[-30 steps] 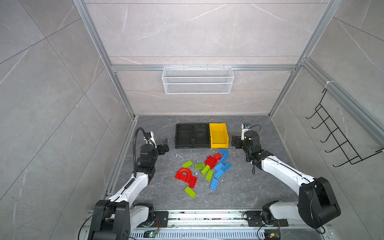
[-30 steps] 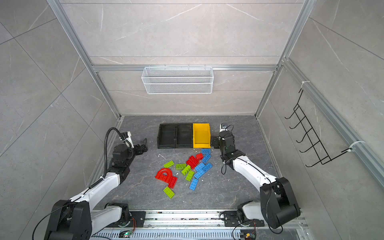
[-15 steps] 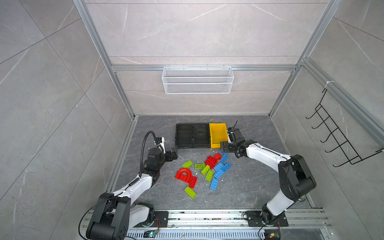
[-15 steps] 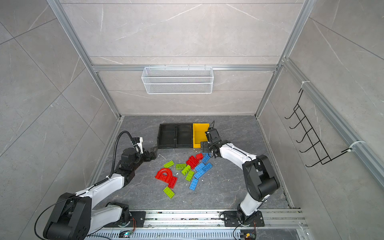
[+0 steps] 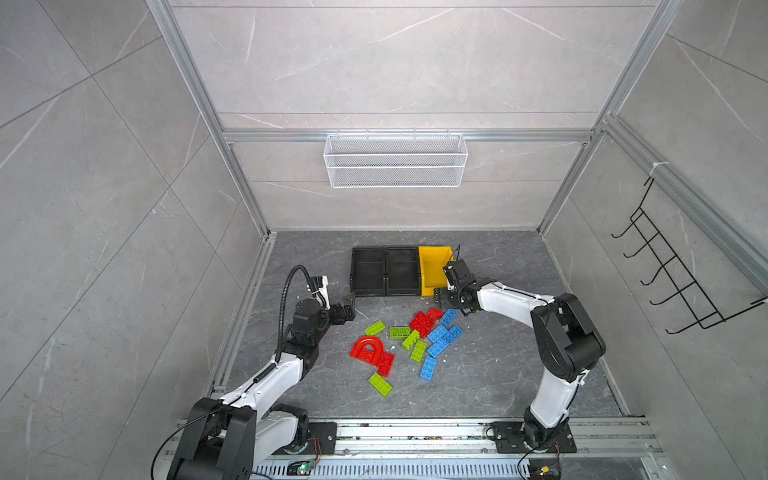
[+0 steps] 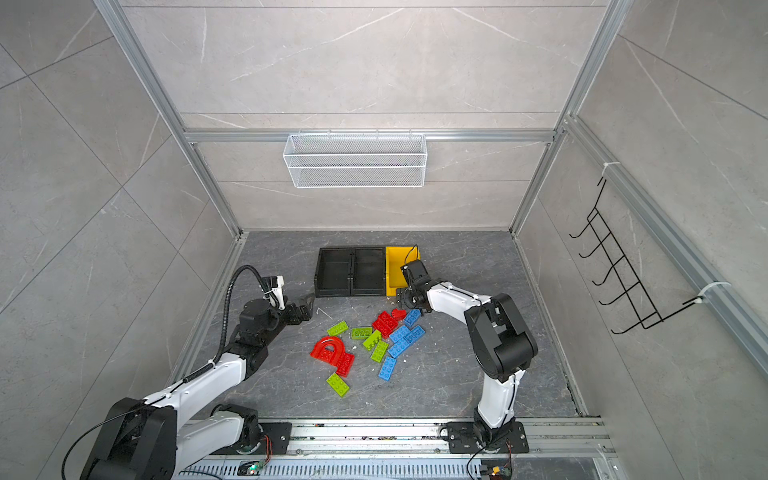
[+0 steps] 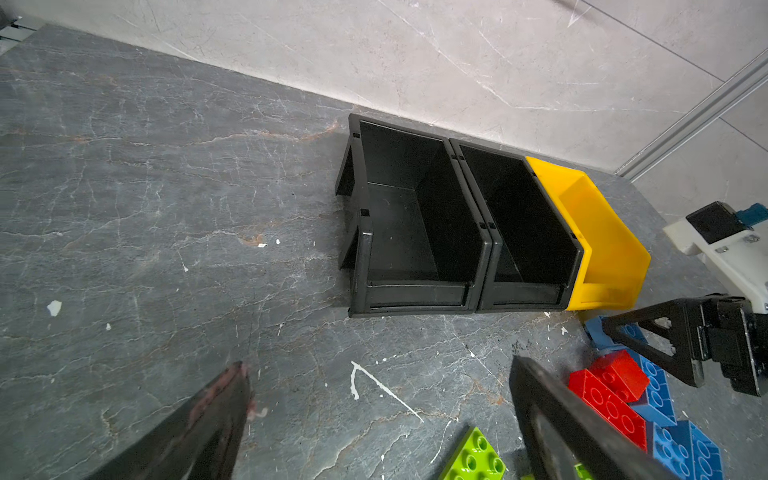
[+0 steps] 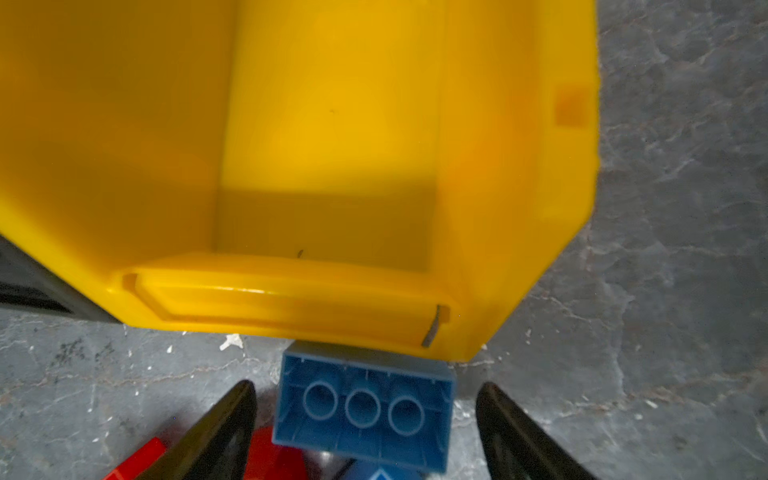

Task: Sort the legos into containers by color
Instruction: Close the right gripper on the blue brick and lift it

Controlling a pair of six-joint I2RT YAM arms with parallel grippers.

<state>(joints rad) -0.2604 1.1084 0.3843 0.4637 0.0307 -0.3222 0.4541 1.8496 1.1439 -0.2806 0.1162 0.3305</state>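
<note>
Top view: legos [image 5: 422, 322] are lying at six o'clock from the yellow bin [image 5: 432, 270]. Left wrist: your left jaws are gaping, empty. Right wrist: your right jaws are straddling, not gripping, the blue brick [image 8: 361, 407] at the bin's lip; centre them before closing.

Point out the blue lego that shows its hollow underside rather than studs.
The blue brick at the yellow bin's front lip, inside the open right claw: three round tubes show in its hollow underside. The blue bricks in the pile show studs.
</note>
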